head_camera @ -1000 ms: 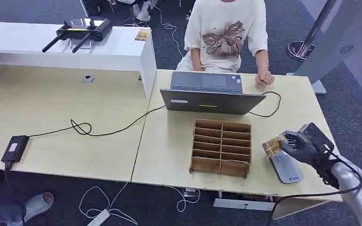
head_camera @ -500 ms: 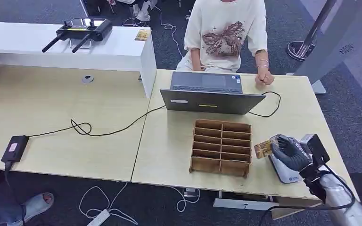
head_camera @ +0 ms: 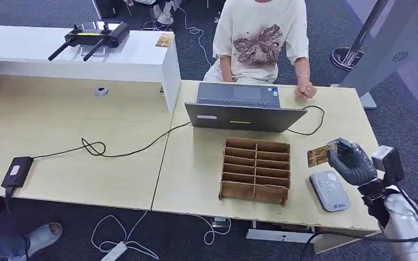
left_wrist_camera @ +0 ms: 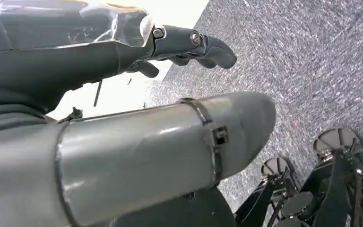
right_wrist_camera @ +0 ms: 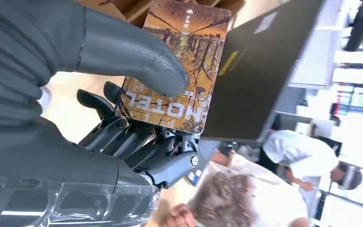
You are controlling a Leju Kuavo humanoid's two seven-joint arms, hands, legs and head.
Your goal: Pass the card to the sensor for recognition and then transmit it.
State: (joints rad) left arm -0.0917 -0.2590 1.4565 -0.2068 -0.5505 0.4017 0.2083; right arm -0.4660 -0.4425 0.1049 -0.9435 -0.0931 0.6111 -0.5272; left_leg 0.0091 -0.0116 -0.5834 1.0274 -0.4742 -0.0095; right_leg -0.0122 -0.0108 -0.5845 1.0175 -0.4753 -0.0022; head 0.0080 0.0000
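My right hand (head_camera: pixel 351 165) holds a brown hotel card (head_camera: pixel 320 156) above the desk, just beyond the grey card sensor (head_camera: pixel 330 191) that lies flat near the front right corner. In the right wrist view the thumb (right_wrist_camera: pixel 123 52) presses the card (right_wrist_camera: pixel 179 66) against the darker fingers (right_wrist_camera: pixel 137 142); the card reads HOTEL. My left hand (left_wrist_camera: pixel 189 45) hangs over grey carpet with its fingers loosely curled and nothing in it.
A wooden slotted card rack (head_camera: pixel 256 169) stands left of the sensor. Behind it is an open laptop (head_camera: pixel 242 107) with a person (head_camera: pixel 261 38) seated at it, a hand (head_camera: pixel 305 91) on the desk. A black cable (head_camera: pixel 120 149) and power brick (head_camera: pixel 15 171) lie left.
My right hand has lifted the card off the sensor and carried it up and away from the desk's front edge, uncovering the sensor.
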